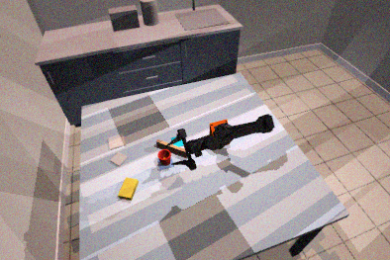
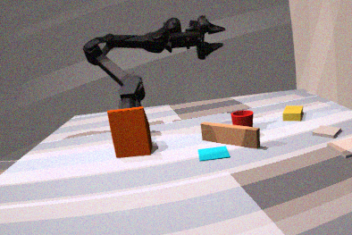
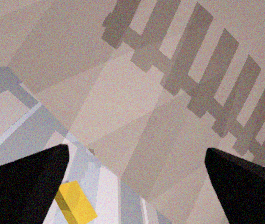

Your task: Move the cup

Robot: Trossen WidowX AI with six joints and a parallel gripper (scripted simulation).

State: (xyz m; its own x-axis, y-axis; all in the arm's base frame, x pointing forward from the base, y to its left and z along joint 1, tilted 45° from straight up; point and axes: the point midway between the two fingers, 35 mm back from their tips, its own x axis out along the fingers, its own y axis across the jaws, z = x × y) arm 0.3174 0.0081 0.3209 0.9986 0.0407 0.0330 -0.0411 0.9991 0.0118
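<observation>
My gripper (image 2: 213, 37) is spread wide and holds nothing, high above the tabletop (image 2: 134, 194) because I have not descended yet. The red cup (image 2: 242, 117) stands upright near the tabletop middle, just behind the wooden block (image 2: 230, 134), so its marbles stay inside

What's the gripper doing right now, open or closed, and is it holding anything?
Gripper: open, holding nothing, raised in the air well above the red cup on the table.
</observation>
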